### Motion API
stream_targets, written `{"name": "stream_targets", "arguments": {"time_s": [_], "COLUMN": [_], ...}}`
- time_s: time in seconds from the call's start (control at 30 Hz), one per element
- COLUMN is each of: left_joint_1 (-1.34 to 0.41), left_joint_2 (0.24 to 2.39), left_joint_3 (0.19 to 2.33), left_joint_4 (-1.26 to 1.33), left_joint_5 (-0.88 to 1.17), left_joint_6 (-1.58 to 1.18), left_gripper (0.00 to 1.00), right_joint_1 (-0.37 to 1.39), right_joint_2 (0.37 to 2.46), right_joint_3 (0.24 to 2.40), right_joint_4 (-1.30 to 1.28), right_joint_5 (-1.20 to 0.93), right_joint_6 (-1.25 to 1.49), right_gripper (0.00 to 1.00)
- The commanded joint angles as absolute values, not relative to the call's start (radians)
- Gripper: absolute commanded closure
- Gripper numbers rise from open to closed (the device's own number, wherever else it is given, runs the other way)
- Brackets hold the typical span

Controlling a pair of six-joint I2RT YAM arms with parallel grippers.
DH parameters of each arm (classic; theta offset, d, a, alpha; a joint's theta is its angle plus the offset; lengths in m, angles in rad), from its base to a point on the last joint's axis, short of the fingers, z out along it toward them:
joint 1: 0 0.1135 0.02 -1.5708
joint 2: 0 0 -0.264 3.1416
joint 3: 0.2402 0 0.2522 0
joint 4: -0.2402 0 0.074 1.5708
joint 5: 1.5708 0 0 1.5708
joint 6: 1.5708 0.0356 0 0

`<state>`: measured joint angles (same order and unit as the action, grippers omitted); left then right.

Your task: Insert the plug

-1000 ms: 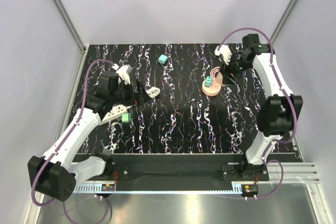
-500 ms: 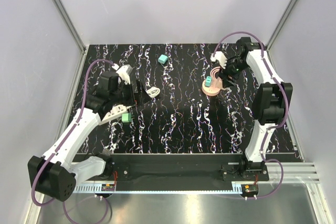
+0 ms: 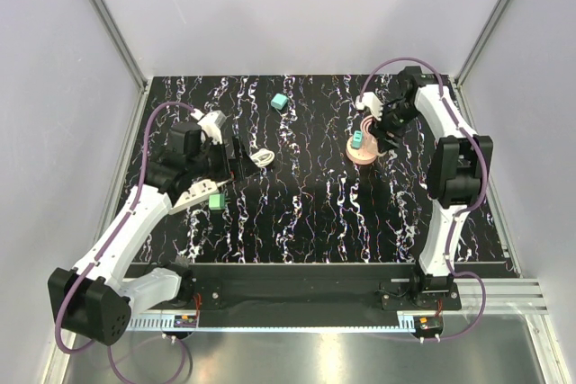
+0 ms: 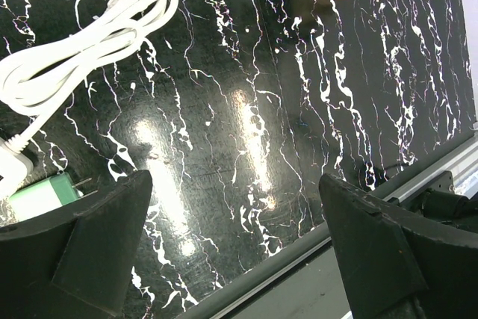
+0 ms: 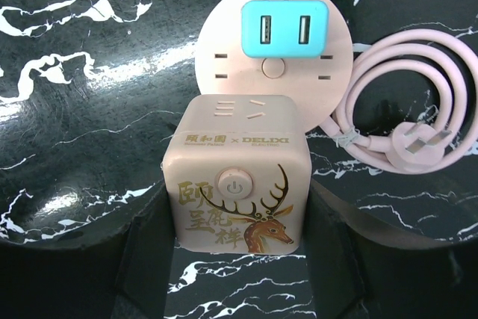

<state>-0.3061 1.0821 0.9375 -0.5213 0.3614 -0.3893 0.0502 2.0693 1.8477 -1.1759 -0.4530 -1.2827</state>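
A small teal plastic cube plug [image 5: 284, 29] sits on the round pink socket face [image 5: 224, 57]. The right pincer [image 5: 237, 203] straddles the pink cube power block [image 5: 237, 147]; I cannot tell if it grips. The left pincer [image 4: 233, 192] gapes, released, above the black marbled tabletop [image 4: 246, 72].

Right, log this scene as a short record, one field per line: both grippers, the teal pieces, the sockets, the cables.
left gripper: open, nothing between its fingers, near the white power strip
right gripper: fingers either side of the pink cube socket; grip cannot be confirmed
teal plug: loose at the far side of the table, untouched
teal USB adapter: seated on the round pink base
green cube: beside the white strip
cables: white cable and pink cable, both coiled
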Motion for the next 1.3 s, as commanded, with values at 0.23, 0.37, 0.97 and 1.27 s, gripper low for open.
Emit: {"name": "stream_targets", "arguments": {"time_s": [0.23,0.37,0.97,1.27], "left_joint_1": [-0.299,-0.298,-0.291,-0.287], "left_joint_2": [1.075,1.078,1.077,1.078], "left_joint_3": [0.928,0.927,0.925,0.927], "left_joint_4": [-0.466,-0.466,-0.466,-0.466], "left_joint_5": [0.39,0.391,0.396,0.4], "left_joint_6": [-0.383,-0.383,-0.382,-0.383], "left_gripper": [0.01,0.01,0.01,0.01], "right_joint_1": [0.061,0.06,0.064,0.077], "right_joint_2": [2.135,2.145,2.178,2.195], "right_joint_3": [1.925,1.928,1.948,1.953], "right_joint_4": [-1.18,-1.181,-1.14,-1.124], "right_joint_5": [-0.43,-0.428,-0.414,-0.408], "right_joint_6": [-1.299,-1.299,-1.298,-1.312], "right_gripper": [1.0,1.0,1.0,1.0]}}
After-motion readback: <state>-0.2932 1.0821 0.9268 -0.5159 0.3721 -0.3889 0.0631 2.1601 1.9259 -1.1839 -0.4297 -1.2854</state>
